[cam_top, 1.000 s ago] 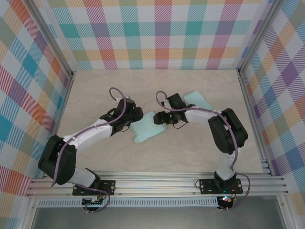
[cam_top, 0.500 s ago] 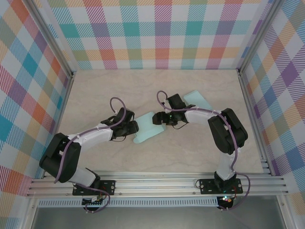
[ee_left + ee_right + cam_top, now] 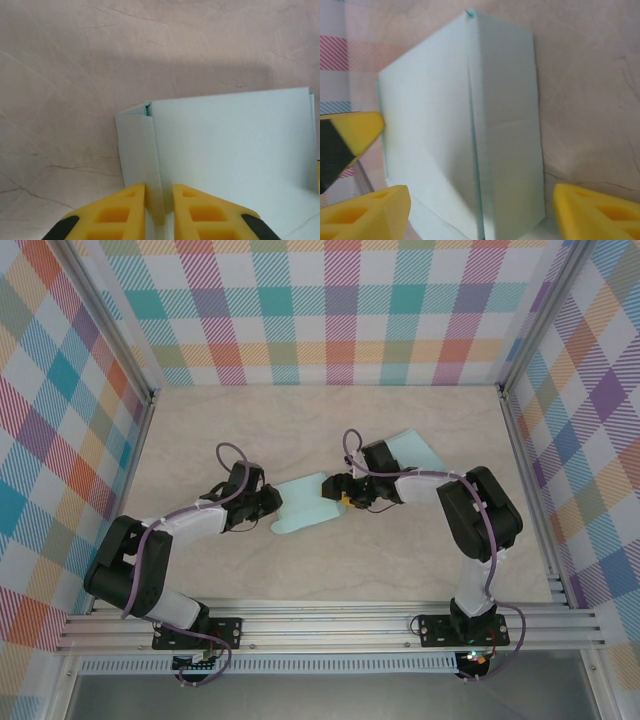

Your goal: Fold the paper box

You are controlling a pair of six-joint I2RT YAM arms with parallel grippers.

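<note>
Slippage looms: left claw (image 3: 159,194) pinches a thin fold of the paper box (image 3: 225,150), while the spread right claw (image 3: 482,202) steadies nothing.

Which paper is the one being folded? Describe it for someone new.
At the middle of the table lies a pale blue box. The left gripper pinches its raised fold; the right gripper straddles its other end, open. The other blue sheet lies farther back and to the right.
</note>
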